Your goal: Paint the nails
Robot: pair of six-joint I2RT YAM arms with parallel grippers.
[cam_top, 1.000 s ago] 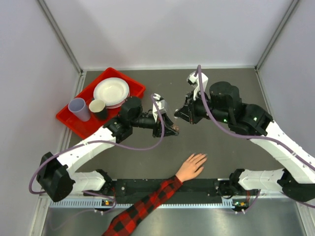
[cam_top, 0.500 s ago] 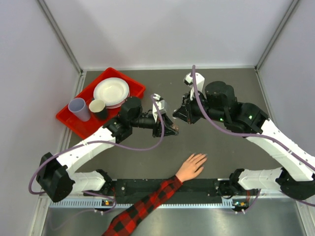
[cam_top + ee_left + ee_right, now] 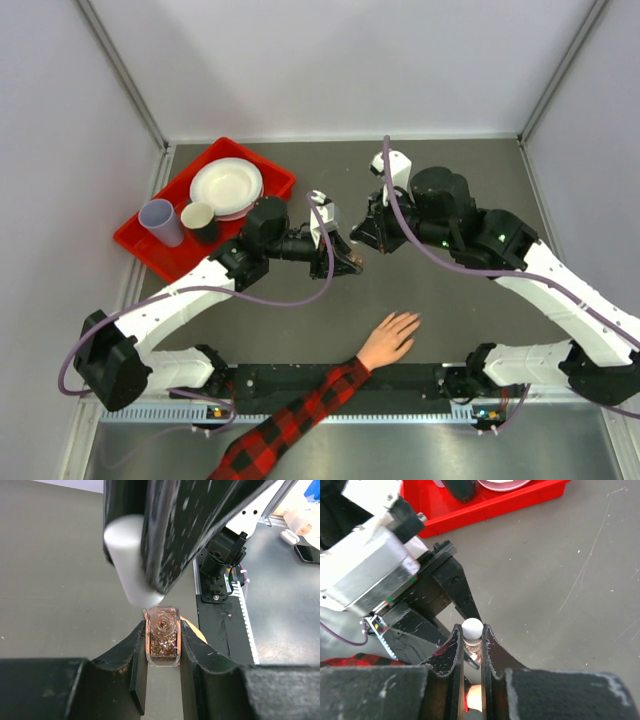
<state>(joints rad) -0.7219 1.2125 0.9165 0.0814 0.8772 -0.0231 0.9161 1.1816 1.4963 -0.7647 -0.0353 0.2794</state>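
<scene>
A peach-coloured hand (image 3: pixel 389 339) with a red-and-black plaid sleeve (image 3: pixel 290 420) lies flat near the table's front edge, fingers spread. Its nails (image 3: pixel 411 320) are too small to make out. Above and behind it, my left gripper (image 3: pixel 352 263) is shut on a small clear nail polish bottle (image 3: pixel 162 642) full of copper glitter. My right gripper (image 3: pixel 363 236) faces it from the other side, shut on the bottle's white cap (image 3: pixel 472 628). The cap's (image 3: pixel 131 565) lower end is above the bottle's neck, clear of it. It is no longer screwed on.
A red tray (image 3: pixel 150 246) at the back left holds white plates (image 3: pixel 226 186), a lilac cup (image 3: pixel 162 221) and a dark cup (image 3: pixel 201 220). Grey walls close in the table on three sides. The black base rail (image 3: pixel 300 380) runs along the near edge.
The right arm has shifted a little to the left, with its wrist drawn in towards the left gripper. The left arm and the hand have not moved.
</scene>
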